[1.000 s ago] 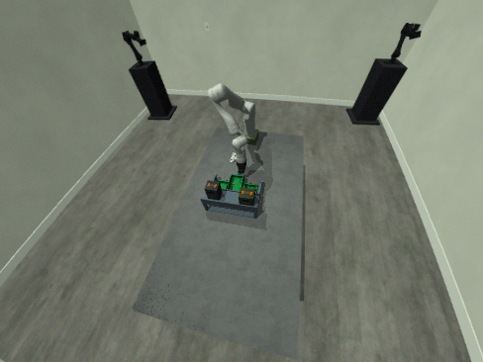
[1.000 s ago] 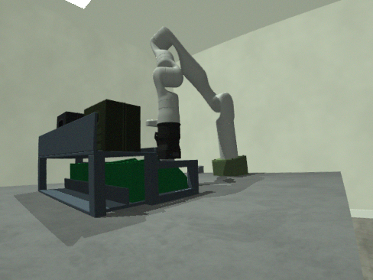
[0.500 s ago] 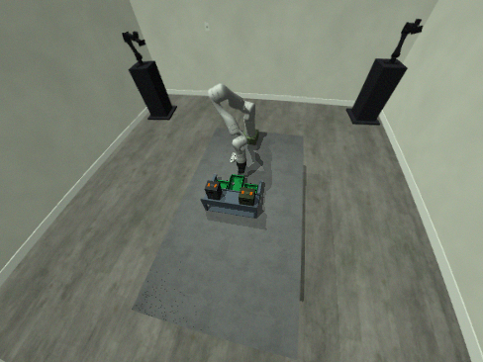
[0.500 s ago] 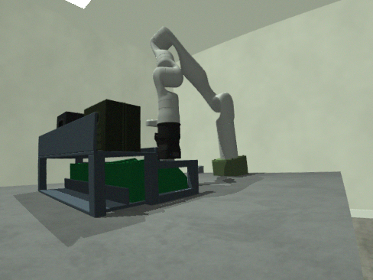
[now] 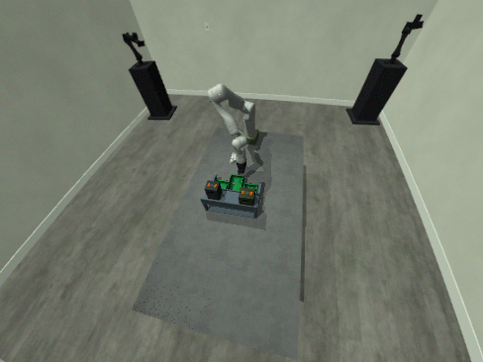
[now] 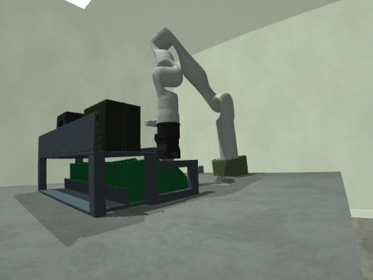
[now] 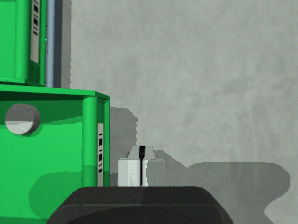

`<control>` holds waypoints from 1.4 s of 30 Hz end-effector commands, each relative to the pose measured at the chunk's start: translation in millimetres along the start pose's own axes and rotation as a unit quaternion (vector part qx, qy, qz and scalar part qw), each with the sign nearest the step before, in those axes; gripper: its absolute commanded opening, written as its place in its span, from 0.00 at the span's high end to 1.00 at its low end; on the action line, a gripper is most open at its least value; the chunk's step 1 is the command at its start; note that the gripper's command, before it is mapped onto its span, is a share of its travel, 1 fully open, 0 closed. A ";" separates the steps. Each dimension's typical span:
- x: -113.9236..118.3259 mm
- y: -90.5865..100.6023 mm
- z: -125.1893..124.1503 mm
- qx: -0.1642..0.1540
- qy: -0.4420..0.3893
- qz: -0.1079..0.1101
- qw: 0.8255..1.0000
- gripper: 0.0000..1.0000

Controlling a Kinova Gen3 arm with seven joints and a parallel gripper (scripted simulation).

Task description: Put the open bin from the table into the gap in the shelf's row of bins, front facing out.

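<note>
The table [image 5: 218, 267] [image 6: 244, 233] [image 7: 215, 65] carries the whole arrangement, and over it we see the arm [image 5: 227, 118] [image 6: 195, 73] reaching down to the near side of the shelf [image 5: 232, 202] [image 6: 66, 138] [image 7: 58, 42]. Two dark boxes [image 5: 246, 197] [image 6: 120, 126] stand on the upper board. Below, we find the open bin [image 5: 237, 182] [image 7: 50, 145] in the gap between its green neighbours, its labelled front turned outward, towards the arm; in the top and wrist views it projects beyond the adjacent bin [image 5: 251, 187] [image 7: 12, 45], so we judge it only partly inserted. The exterior view does not let us separate it from the row with certainty, nor can we establish its exact tilt. The tool [image 5: 241, 172] [image 6: 168, 159] [image 7: 142, 159] points downward just outside the bin's front, its fingers closed together with nothing between them; a narrow space appears between fingers and label in the wrist view, though contact lower down cannot be determined. At least one round grey part [image 7: 22, 119] remains inside. We take the step in hand to be the final push. The next move calls for the closed fingers to bear on the front wall, near its middle, and drive the bin straight inward until it settles behind the front lip; an off-centre push could skew it against a neighbour, and its front may ride on the lip.
</note>
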State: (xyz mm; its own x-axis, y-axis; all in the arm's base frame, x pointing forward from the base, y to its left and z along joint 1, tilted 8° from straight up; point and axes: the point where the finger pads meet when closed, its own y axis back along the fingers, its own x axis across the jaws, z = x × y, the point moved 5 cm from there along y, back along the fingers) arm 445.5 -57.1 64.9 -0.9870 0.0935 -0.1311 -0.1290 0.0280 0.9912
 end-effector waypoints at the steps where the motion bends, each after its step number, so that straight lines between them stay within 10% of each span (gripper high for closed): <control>1: -2.3 0.5 0.0 0.000 0.000 -0.001 1.000 1.00; 42: -14.8 1.0 0.0 0.000 0.000 -0.001 1.000 1.00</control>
State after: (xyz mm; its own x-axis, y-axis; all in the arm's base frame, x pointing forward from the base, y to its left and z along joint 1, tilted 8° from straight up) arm 459.5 -58.5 67.1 -0.9869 0.0942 -0.1311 -0.1290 0.0276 0.9913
